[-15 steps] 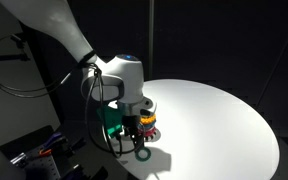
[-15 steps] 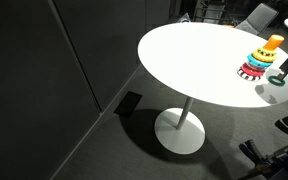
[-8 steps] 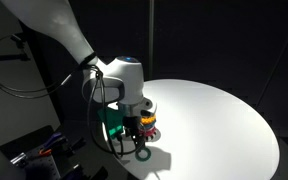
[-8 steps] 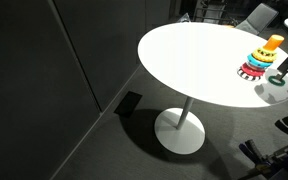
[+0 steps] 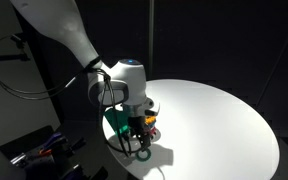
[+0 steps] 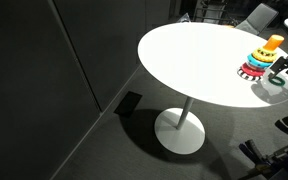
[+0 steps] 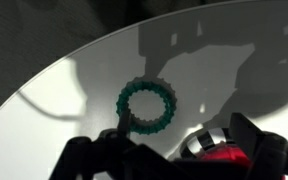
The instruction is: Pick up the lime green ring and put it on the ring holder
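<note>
Two fingers (image 7: 87, 160) spread above one lime green ring (image 7: 147, 107)

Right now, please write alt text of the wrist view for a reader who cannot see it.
A lime green ring lies flat on a white round table, close to the open gripper. The ring holder shows red at the bottom edge.

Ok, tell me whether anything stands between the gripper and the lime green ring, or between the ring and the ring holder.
Nothing visible does. The open gripper hangs over the lime green ring, lying flat on the table, and the ring holder stands right beside it with nothing between.
</note>
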